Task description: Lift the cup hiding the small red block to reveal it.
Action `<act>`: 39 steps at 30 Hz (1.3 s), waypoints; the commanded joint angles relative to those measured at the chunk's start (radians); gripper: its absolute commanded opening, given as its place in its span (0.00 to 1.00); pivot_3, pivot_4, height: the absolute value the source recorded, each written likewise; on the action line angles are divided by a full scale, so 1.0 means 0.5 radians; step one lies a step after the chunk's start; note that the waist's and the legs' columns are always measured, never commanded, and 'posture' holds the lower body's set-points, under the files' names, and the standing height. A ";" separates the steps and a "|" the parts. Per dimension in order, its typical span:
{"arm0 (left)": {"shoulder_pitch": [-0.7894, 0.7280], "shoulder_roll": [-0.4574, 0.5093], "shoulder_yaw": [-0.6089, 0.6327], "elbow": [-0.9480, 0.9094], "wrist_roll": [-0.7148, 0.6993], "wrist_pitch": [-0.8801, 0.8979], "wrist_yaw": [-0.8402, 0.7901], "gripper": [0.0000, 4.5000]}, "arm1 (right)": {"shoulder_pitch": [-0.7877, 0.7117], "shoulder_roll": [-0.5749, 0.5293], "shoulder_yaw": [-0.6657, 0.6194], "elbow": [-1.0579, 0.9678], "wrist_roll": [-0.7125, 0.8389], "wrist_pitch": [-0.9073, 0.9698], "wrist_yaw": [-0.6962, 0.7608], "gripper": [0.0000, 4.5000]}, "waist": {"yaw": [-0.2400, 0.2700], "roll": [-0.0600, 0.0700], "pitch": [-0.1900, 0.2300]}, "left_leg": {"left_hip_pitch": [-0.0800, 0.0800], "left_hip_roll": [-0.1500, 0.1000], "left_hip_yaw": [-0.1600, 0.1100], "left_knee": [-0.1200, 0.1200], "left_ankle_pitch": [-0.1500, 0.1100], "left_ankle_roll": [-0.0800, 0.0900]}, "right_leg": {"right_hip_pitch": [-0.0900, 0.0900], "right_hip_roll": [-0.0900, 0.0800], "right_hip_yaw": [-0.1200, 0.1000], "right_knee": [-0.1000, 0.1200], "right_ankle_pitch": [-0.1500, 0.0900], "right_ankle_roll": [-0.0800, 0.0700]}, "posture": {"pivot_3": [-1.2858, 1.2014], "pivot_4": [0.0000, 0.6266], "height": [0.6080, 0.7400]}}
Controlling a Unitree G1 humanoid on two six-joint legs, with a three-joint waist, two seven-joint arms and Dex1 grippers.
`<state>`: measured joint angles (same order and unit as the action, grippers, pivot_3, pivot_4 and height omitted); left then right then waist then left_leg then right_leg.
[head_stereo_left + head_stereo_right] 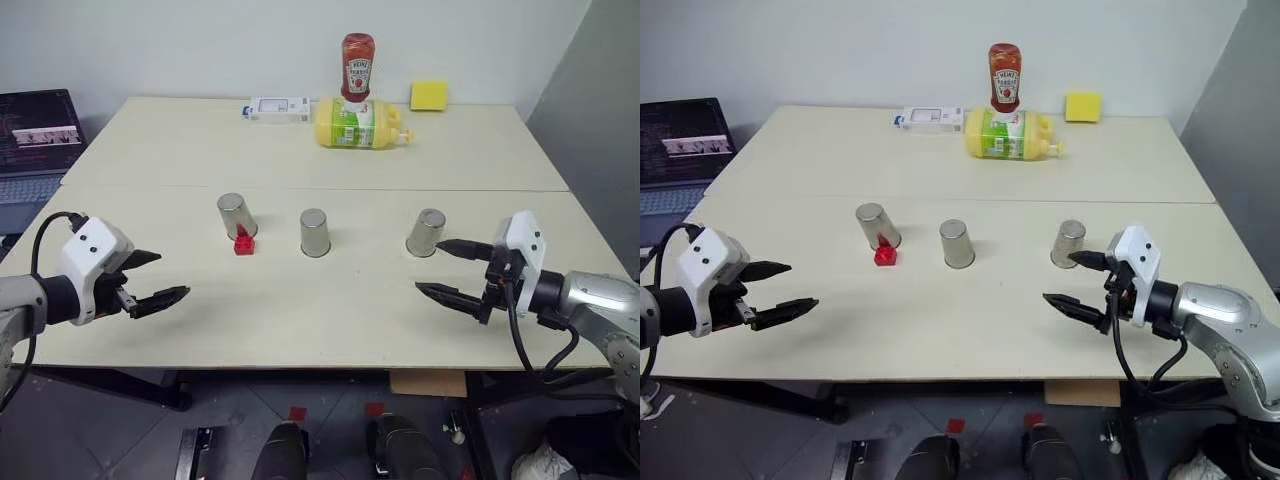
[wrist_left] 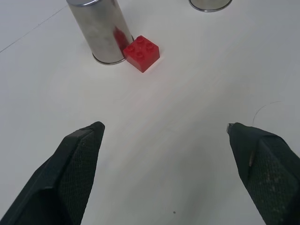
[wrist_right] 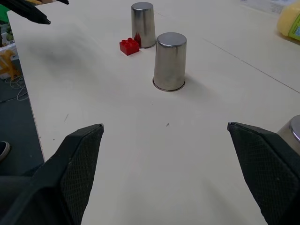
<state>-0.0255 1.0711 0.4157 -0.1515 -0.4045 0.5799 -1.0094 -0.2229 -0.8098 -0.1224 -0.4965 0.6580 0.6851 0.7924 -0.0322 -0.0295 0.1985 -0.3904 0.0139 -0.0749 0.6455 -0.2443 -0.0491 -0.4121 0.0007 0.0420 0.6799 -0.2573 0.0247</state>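
We find the small red block (image 1: 244, 244) lying bare on the table (image 1: 300, 320), touching or just beside the base of the left cup (image 1: 236, 216), on the side nearer the robot; that cup stands upside down on the tabletop next to it, not over it. So, as far as we can judge, the reveal is already achieved, or the block was never covered here: nothing hides it now, and we see little left to do beyond keeping the arms away. The middle cup (image 1: 315, 232) and the right cup (image 1: 426, 232) also stand inverted and untouched, in a row with the first. Our left gripper (image 1: 152, 278) hovers over the near edge of the table, well apart from the block, its jaws spread wide and empty. Our right gripper (image 1: 448, 270) hangs just beside the right cup, jaws likewise wide apart and holding nothing. At the table's far side a ketchup bottle (image 1: 357, 67) stands upright and a yellow bottle (image 1: 358, 124) lies on its side.
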 commanded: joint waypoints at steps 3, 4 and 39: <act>0.007 -0.006 0.085 -0.083 -0.021 -0.005 0.029 0.99 | 0.007 -0.035 -0.054 0.024 -0.042 -0.092 0.076 1.00 | 0.000 0.000 0.000 | 0.000 0.000 0.000 0.000 0.000 0.000 | 0.000 0.000 0.000 0.000 0.000 0.000 | 0.52 0.24 1.00; 0.009 -0.007 0.085 -0.091 -0.019 -0.004 0.036 0.99 | 0.009 -0.033 -0.062 0.026 -0.040 -0.092 0.074 1.00 | 0.000 0.000 0.000 | 0.000 0.000 0.000 0.000 0.000 0.000 | 0.000 0.000 0.000 0.000 0.000 0.000 | 0.52 0.24 1.00; -0.069 -0.023 0.004 -0.079 0.015 -0.032 0.113 0.99 | -0.025 -0.043 -0.070 0.056 -0.066 -0.099 0.125 1.00 | 0.000 0.000 0.000 | 0.000 0.000 0.000 0.000 0.000 0.000 | 0.000 0.000 0.000 0.000 0.000 0.000 | 0.52 0.24 1.00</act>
<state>-0.0442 1.0560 0.4093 -0.1790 -0.3985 0.5774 -0.9545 -0.2135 -0.8281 -0.1444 -0.4536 0.6150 0.6424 0.8487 -0.0320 -0.0295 0.1985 -0.3906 0.0137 -0.0748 0.6453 -0.2443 -0.0491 -0.4121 0.0007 0.0421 0.6799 -0.2572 0.0247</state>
